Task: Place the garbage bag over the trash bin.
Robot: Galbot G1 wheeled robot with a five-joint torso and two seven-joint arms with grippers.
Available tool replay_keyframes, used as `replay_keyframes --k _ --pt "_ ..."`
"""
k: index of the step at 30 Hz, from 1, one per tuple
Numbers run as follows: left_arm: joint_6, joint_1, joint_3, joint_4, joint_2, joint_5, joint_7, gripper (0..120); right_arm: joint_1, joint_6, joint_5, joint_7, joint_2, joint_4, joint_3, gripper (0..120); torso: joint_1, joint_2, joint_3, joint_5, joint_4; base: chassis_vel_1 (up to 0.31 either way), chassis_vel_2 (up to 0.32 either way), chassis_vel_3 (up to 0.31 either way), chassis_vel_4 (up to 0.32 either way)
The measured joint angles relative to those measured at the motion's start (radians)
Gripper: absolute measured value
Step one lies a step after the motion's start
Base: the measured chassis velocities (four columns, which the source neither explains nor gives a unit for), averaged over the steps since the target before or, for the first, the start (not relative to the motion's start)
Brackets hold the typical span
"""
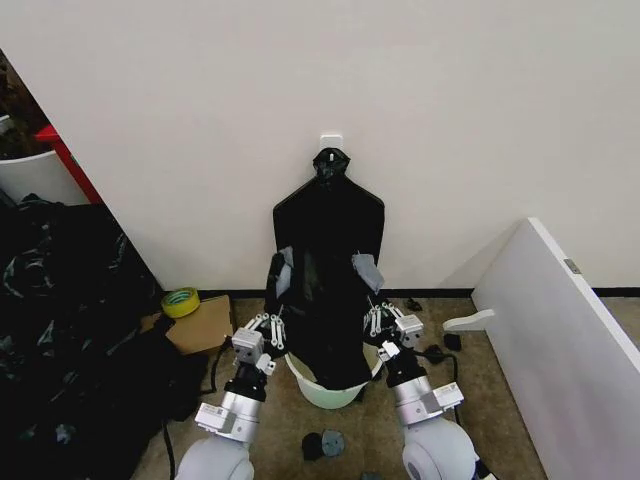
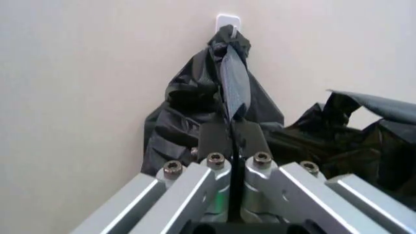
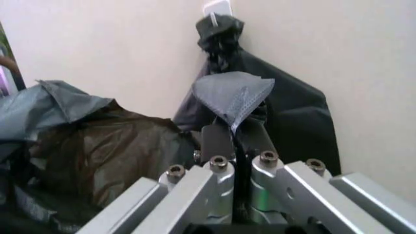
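**Bag pinched at both edges above the bin**

Between the two grippers hangs the bag [image 1: 325,320], a thin, glossy black film stretched from one pinch to the other, its lower end sagging into the mouth of the bin [image 1: 322,392] below them. The left gripper [image 1: 268,330] has its fingers closed flat on a fold of the bag's edge; in the left wrist view the film [image 2: 235,92] rises out of the pressed-together pads as a narrow upright strip. The right gripper [image 1: 384,322] is likewise clamped on the opposite edge, where a greyish corner of plastic [image 3: 235,95] flares up just past its fingertips. Beyond both hands, on the wall, a flat black bundle [image 1: 330,215] hangs from a white hook [image 1: 331,141]; it is apart from the bag being held.

The bag looks very light, limp and slick, so it will drape, cling and slide rather than hold any shape. Its rim is the sensible place to hold, as now, with the pinches well apart to keep the mouth open. A risk, in my judgement, is the film slipping out of the pads or tearing if pulled hard against the bin's rolled rim.
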Motion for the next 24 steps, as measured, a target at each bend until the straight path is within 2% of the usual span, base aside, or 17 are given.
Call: replay_keyframes --k 7,11,16,20,24 --pt "-0.027 0.015 0.038 0.055 -0.019 0.018 0.012 0 0.002 0.022 -0.022 -0.015 -0.003 -0.031 0.014 0 0.0 0.0 0.0 -0.0001 0.0 0.0 0.0 0.0 0.0" --pt "-0.035 0.023 0.049 0.085 -0.03 0.021 0.015 0 -0.004 0.01 -0.063 0.033 -0.008 -0.047 0.017 0 0.0 0.0 0.0 0.0 0.0 0.0 0.0 0.0 0.0" --pt "-0.039 0.044 0.055 0.114 -0.036 0.018 0.01 0 -0.05 -0.077 -0.115 0.183 -0.045 -0.009 -0.014 0 0.0 0.0 0.0 0.0 0.0 0.0 0.0 0.0 0.0" --pt "-0.038 0.055 0.058 0.122 -0.032 0.008 0.005 0 -0.085 -0.127 -0.122 0.241 -0.074 0.038 -0.043 0 0.0 0.0 0.0 0.0001 0.0 0.0 0.0 0.0 0.0" --pt "-0.016 0.065 0.064 0.144 -0.029 0.02 -0.01 0 -0.125 -0.231 -0.107 0.328 -0.1 0.113 -0.084 0 0.0 0.0 0.0 0.0 0.0 0.0 0.0 0.0 0.0"
